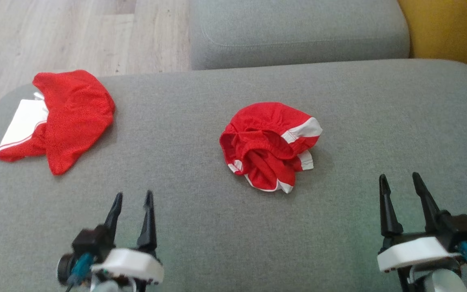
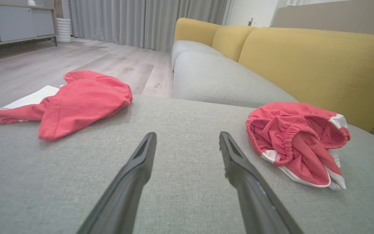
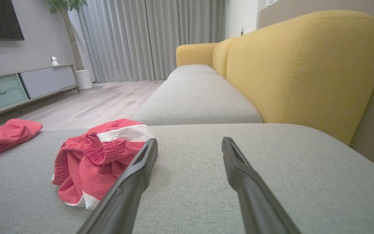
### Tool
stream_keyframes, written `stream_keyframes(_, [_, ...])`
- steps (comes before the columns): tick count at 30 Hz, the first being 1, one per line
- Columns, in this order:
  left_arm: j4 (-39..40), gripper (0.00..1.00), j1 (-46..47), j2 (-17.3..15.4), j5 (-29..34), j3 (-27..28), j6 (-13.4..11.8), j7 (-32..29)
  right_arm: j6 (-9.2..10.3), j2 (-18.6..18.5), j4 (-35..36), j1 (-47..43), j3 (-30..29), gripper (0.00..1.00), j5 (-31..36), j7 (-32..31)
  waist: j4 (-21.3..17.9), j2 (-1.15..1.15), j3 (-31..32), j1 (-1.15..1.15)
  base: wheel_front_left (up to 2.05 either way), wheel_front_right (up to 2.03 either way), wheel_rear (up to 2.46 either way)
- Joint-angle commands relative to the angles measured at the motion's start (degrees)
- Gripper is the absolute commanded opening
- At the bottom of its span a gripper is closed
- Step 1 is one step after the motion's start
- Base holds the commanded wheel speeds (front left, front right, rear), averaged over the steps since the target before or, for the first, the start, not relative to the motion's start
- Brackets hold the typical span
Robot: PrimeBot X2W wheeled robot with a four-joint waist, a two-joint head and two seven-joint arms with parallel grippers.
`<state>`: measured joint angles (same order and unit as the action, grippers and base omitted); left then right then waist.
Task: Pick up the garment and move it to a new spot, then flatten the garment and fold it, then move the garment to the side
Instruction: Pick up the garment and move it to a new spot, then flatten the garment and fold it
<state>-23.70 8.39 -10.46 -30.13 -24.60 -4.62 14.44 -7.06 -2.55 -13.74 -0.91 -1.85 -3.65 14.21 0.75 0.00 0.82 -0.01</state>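
A crumpled red garment (image 1: 270, 146) with white trim and an elastic waistband lies bunched near the middle of the grey sofa seat (image 1: 359, 101). In the left wrist view the garment (image 2: 291, 139) sits to the right of my fingers; in the right wrist view it (image 3: 89, 159) sits to their left. My left gripper (image 1: 133, 194) (image 2: 187, 135) is open and empty at the lower left, well short of the garment. Over bare cushion at the lower right, my right gripper (image 1: 399, 176) (image 3: 190, 140) is also open and empty.
A second red and white garment (image 1: 71, 117) (image 2: 83, 100) lies flatter at the seat's far left edge. Beyond the seat is another grey cushion (image 1: 298, 32), a yellow backrest (image 1: 448, 28) on the right, and wooden floor (image 1: 75, 32) at the far left.
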Motion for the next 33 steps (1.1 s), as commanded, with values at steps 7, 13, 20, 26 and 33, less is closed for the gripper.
stream_keyframes(7, [8.5, 1.00, -5.5, -0.2, 3.9, 7.1, -1.5, 0.6, -0.43, -0.3, 3.0, -0.8, 1.1, 1.00, -1.0, 0.8, 0.0, 0.00, 1.3, 0.01, 0.00, 0.00, 0.00])
stream_keyframes(13, [10.1, 1.00, -8.0, 0.5, 4.9, 8.2, -1.0, 0.6, -0.43, -0.3, 3.0, -1.1, 1.3, 1.00, -0.9, 0.8, -0.3, 0.00, 1.6, 0.01, 0.00, 0.00, 0.00])
stream_keyframes(20, [9.1, 1.00, -8.5, 0.8, 5.0, 8.6, -0.5, 0.6, -0.43, -0.3, 2.0, -0.9, 1.6, 1.00, -0.2, 0.8, -0.2, 0.00, 1.3, 0.01, 0.00, 0.00, 0.00])
stream_keyframes(26, [8.6, 1.00, -8.2, 0.8, 5.2, 8.6, -0.5, 0.6, -0.43, -0.3, 1.4, -0.6, 1.8, 1.00, -0.4, 0.8, -0.1, 0.00, 1.2, 0.01, 0.00, 0.00, 0.00])
stream_keyframes(33, [8.3, 1.00, -7.9, 0.8, 5.3, 8.5, -0.7, 0.6, -0.43, -0.3, 0.9, -0.4, 2.0, 1.00, -0.4, 0.8, -0.1, 0.00, 0.9, 0.01, 0.00, 0.00, 0.00])
